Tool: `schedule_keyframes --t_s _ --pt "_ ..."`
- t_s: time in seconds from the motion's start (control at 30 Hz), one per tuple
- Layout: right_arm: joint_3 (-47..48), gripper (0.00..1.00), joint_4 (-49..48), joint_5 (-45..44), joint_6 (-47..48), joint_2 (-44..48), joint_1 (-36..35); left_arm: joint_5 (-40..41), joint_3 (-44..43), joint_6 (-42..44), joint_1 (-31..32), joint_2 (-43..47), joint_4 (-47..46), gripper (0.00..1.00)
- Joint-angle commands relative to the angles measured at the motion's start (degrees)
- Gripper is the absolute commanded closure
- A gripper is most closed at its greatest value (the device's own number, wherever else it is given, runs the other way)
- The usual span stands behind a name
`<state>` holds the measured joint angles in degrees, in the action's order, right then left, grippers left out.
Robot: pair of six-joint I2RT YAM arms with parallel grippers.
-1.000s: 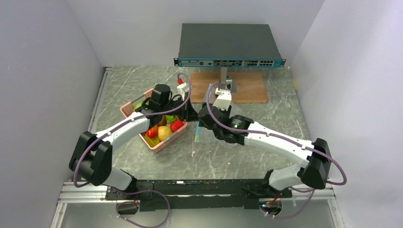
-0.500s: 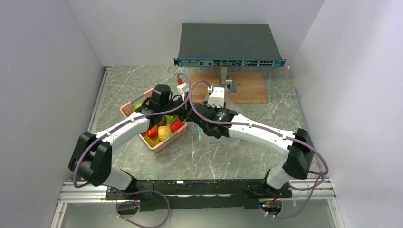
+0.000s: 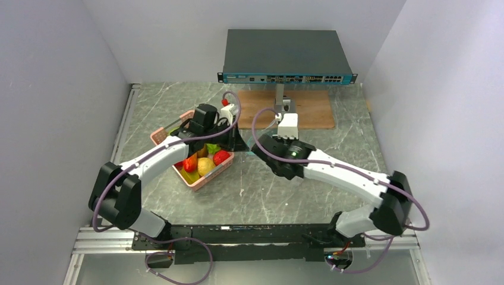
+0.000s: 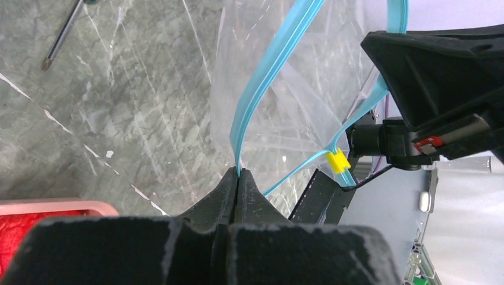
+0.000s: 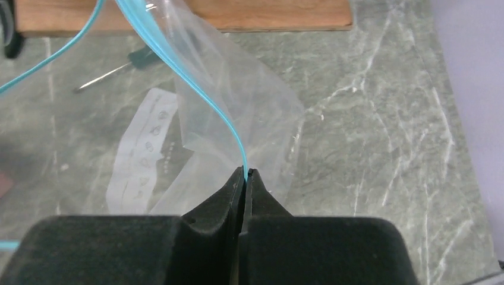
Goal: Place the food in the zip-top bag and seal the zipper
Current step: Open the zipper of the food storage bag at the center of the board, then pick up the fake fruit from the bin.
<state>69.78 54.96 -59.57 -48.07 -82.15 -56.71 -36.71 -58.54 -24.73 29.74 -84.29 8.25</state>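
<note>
The clear zip-top bag (image 4: 279,107) hangs between my two grippers above the table. Its teal-blue zipper (image 4: 267,71) runs up from my left gripper (image 4: 238,173), which is shut on the strip. A yellow slider (image 4: 337,161) sits on the strip's other run. My right gripper (image 5: 245,171) is shut on the zipper (image 5: 202,101) too, with the bag (image 5: 238,101) spread in front of it. The food (image 3: 205,165), red, yellow and green pieces, lies in a pink basket (image 3: 159,136) under my left arm. From above, the left gripper (image 3: 238,142) and the right gripper (image 3: 257,148) are close together.
A network switch (image 3: 288,56) stands on a post over a wooden board (image 3: 309,110) at the back. A screwdriver (image 5: 119,65) lies on the marble near the board. White walls close in both sides.
My right gripper went from open to shut on the zipper strip. The right arm swung in toward the left gripper, then drew back to the right. The left arm barely moved.
</note>
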Motion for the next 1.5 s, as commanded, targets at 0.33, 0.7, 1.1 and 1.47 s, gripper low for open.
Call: schedule_keyframes --t_s 0.33,0.7,1.1,1.47 --pt "-12.8 1.00 -22.7 12.5 23.9 13.2 0.5 4.4 3.6 4.4 0.9 1.3 -0.8 0.42" --pt "-20.3 1.00 -30.5 19.1 28.9 19.2 0.8 15.1 18.3 -11.3 2.3 29.0 2.2 0.09" --pt "-20.0 1.00 -32.9 26.2 28.8 16.8 0.9 45.2 7.9 -7.8 2.2 34.4 33.7 0.09" --pt "-20.3 1.00 -33.9 28.9 28.9 16.8 1.0 63.5 6.8 -10.6 0.8 23.0 37.0 0.05"
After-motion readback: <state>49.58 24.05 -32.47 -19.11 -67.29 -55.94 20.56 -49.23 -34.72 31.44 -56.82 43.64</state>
